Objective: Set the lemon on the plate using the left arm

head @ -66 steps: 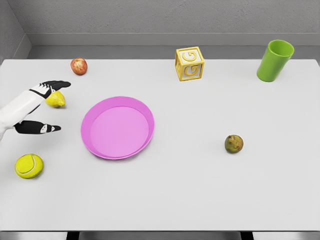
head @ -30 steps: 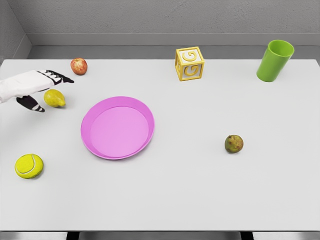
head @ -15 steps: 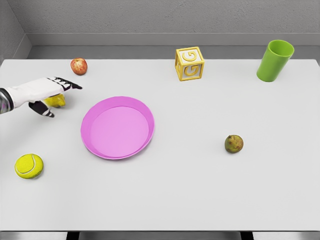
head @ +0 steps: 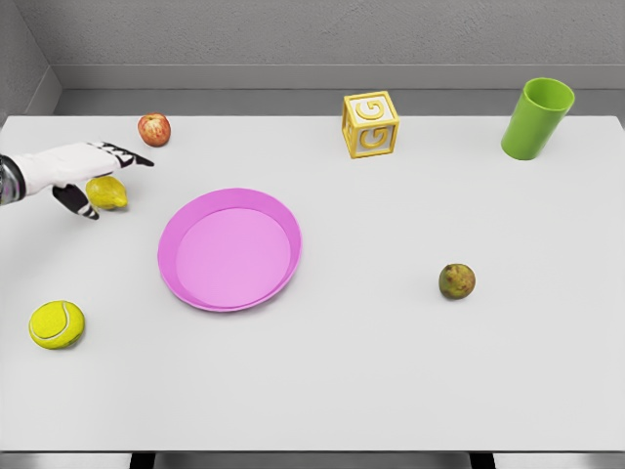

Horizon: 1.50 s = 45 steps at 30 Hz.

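Head view, going left to right: the left hand [head: 86,173] comes in from the left edge with its fingers [head: 125,154] stretched out over the lemon [head: 107,192] and the thumb hanging down on the lemon's left side, so it's spread around the fruit, not clamped on it as far as I can see; the lemon sits on the white table [head: 391,371], well left of the pink plate [head: 229,250] and not on it; a tennis ball [head: 57,324] lies near the front left; a small red apple [head: 153,129] is just past the fingertips toward the back; then there's a yellow letter block [head: 371,124] at the back, a brownish pear [head: 456,281] right of the plate, and a green cup [head: 536,118] standing upright in the far right corner.
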Motion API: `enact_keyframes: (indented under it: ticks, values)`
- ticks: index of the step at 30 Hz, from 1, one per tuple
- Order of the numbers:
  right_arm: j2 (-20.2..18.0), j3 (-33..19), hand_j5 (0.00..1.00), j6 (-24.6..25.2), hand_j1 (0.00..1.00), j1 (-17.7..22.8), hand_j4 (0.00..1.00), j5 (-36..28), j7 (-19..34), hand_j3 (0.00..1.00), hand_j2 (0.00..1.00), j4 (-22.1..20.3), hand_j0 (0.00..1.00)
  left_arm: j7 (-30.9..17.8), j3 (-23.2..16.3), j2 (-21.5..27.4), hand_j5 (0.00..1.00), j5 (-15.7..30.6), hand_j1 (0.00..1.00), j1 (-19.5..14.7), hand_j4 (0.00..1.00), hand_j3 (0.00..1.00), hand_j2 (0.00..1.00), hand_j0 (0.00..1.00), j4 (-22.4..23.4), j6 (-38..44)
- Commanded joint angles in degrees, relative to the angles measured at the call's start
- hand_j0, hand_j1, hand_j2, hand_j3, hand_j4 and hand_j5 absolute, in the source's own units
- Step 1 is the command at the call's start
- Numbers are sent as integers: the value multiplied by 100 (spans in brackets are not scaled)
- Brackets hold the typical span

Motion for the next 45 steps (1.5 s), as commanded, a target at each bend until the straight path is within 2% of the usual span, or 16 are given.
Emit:
enact_keyframes:
  ticks: [1, 15, 19, 21, 26, 32, 34, 39, 40, 45]
  values:
    - [0, -8, 100, 0, 100, 0, 100, 1, 0, 100, 100, 0, 100, 3, -77, -72, 100, 23, 100, 0, 100, 100, 100, 100, 28, 13]
    - [0, -8, 100, 0, 100, 0, 100, 1, 0, 100, 100, 0, 100, -6, -95, -63, 100, 15, 100, 0, 100, 100, 100, 100, 248, 77]
    - [0, 0, 100, 0, 100, 0, 100, 1, 0, 100, 100, 0, 100, -6, -95, -72, 83, -21, 83, -9, 83, 83, 83, 83, 248, 68]
    - [0, 0, 100, 0, 100, 0, 100, 1, 0, 100, 100, 0, 100, -6, -95, -63, 82, -21, 82, -9, 82, 82, 82, 82, 257, 68]
    - [0, -8, 100, 0, 100, 0, 100, 1, 0, 100, 100, 0, 100, -32, -68, -63, 69, -108, 69, -70, 69, 69, 69, 69, 300, 15]
    - [0, 0, 100, 0, 100, 0, 100, 1, 0, 100, 100, 0, 100, -32, -95, -63, 67, -91, 67, -62, 67, 67, 67, 67, 318, 13]
    - [0, 0, 100, 0, 100, 0, 100, 1, 0, 100, 100, 0, 100, -50, -95, -63, 55, -91, 55, -62, 55, 55, 55, 55, 318, 13]
    - [0, 0, 100, 0, 100, 0, 100, 1, 0, 100, 100, 0, 100, -50, -95, -63, 55, -100, 55, -62, 55, 55, 55, 55, 318, 13]
    - [0, -8, 100, 0, 100, 0, 100, 1, 0, 100, 100, 0, 100, -50, -95, -63, 51, -100, 51, -62, 51, 51, 51, 51, 309, 13]
    - [0, 0, 100, 0, 100, 0, 100, 1, 0, 100, 100, 0, 100, -41, -95, -63, 51, -91, 51, -114, 51, 51, 51, 51, 309, 13]
